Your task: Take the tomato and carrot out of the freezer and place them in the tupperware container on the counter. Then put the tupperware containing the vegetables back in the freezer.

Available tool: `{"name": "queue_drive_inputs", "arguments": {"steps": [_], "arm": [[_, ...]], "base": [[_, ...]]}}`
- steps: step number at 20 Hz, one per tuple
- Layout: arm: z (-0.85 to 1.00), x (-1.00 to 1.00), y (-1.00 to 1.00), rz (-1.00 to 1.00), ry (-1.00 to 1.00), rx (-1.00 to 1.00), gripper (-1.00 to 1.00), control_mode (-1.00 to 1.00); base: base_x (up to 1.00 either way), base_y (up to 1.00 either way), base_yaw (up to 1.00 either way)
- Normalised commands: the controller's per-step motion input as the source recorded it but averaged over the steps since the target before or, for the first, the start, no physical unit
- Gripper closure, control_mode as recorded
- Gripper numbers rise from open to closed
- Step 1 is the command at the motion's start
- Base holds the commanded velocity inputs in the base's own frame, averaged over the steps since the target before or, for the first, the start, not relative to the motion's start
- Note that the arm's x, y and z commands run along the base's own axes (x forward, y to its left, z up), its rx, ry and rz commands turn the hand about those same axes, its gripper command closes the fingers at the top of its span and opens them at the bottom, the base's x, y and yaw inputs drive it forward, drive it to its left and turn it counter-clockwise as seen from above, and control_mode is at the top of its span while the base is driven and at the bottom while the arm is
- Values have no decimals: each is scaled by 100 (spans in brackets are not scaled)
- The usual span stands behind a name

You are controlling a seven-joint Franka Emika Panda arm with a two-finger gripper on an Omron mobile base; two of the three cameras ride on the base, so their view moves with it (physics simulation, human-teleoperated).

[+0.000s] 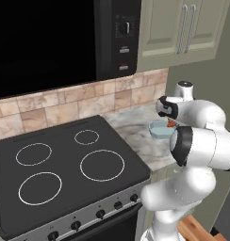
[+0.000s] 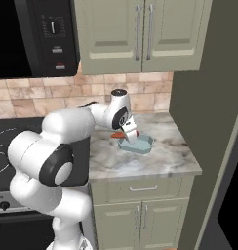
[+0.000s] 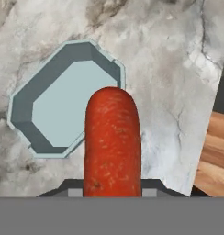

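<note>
Marble counter (image 2: 160, 156) is lying beneath us, beside the black stovetop (image 1: 65, 160) and under sage cabinets (image 2: 140, 34). We are holding our gripper (image 2: 129, 131) above the tupperware container (image 3: 63, 101), jaws clamping the carrot (image 3: 113, 142), whose tip is reaching over the container's rim. We are seeing the container sitting empty on the counter.

Black stovetop (image 1: 65, 164) with four rings, knobs along its front. Black microwave (image 1: 65, 40) above. Tan tiled backsplash (image 2: 140, 97) behind.
</note>
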Motion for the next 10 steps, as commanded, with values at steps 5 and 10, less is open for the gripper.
{"name": "queue_drive_inputs", "arguments": {"steps": [5,10], "arm": [[-42,43,-18,-4,0,0,100,-100],[-40,19,-12,-5,0,0,100,-100]], "base": [[0,0,0],[0,0,0]]}}
